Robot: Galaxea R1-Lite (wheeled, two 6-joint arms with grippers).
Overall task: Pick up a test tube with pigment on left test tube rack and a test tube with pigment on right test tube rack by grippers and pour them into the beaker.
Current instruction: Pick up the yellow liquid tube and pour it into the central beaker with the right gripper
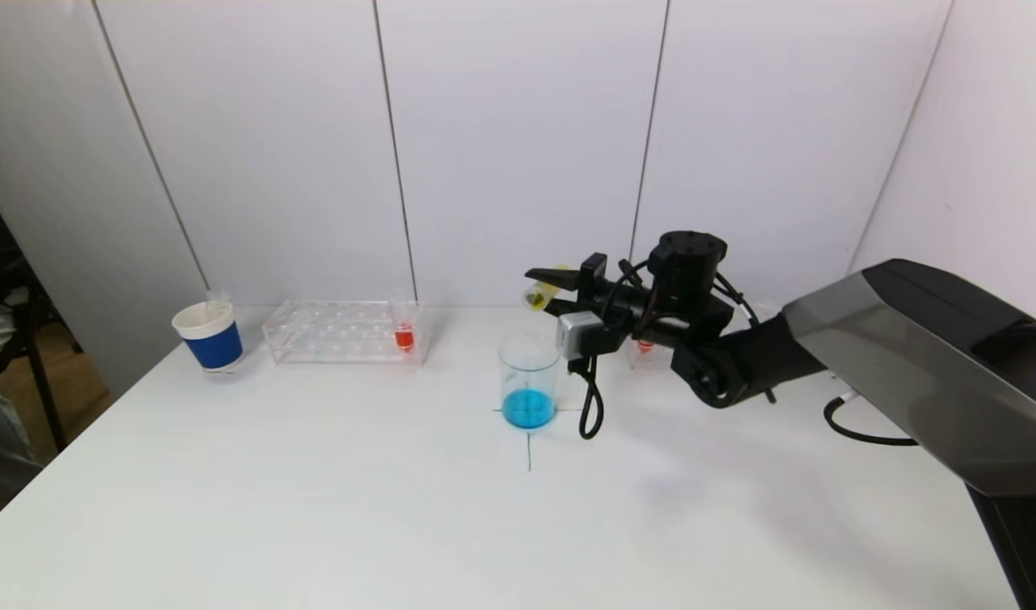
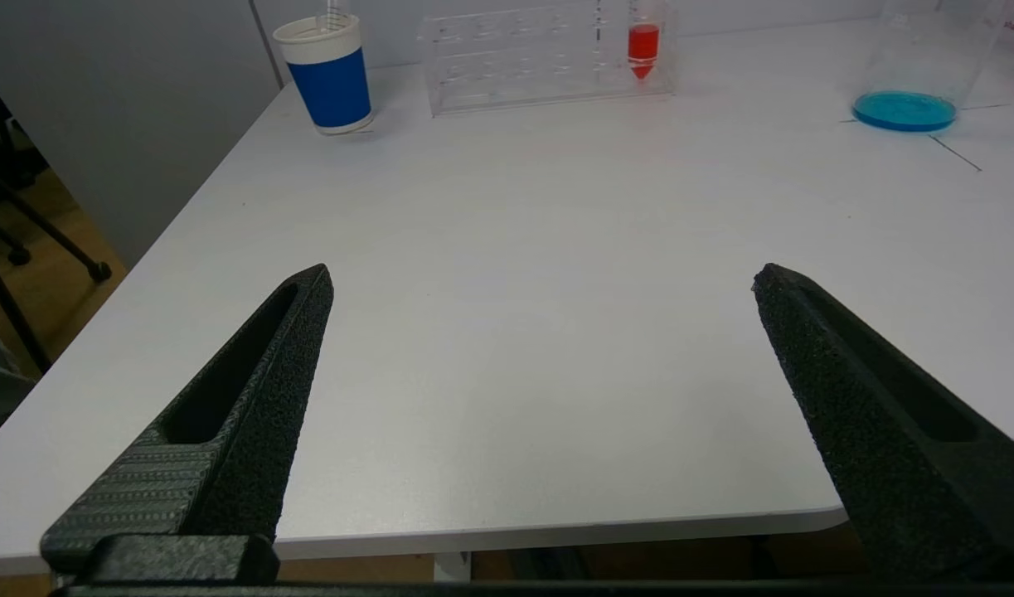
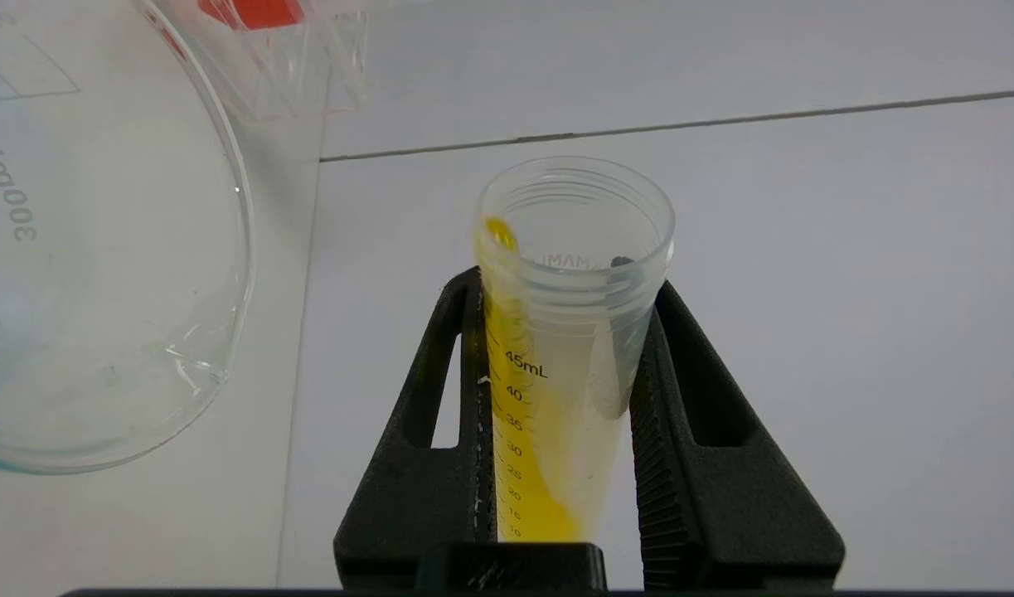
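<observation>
Desk: white, beaker at centre.
Right claw: clamped on yellow tube, tipped above beaker.
Left claw: parked, jaws wide.
Advice: keep mouth over beaker, tilt slowly.

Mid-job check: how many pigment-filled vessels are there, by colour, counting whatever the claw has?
Red: 2, a red test tube in the left rack and another red tube in the right rack.
Yellow: 1, the yellow test tube gripped in the right claw.
Blue: 1, the beaker.
Total: 4
</observation>
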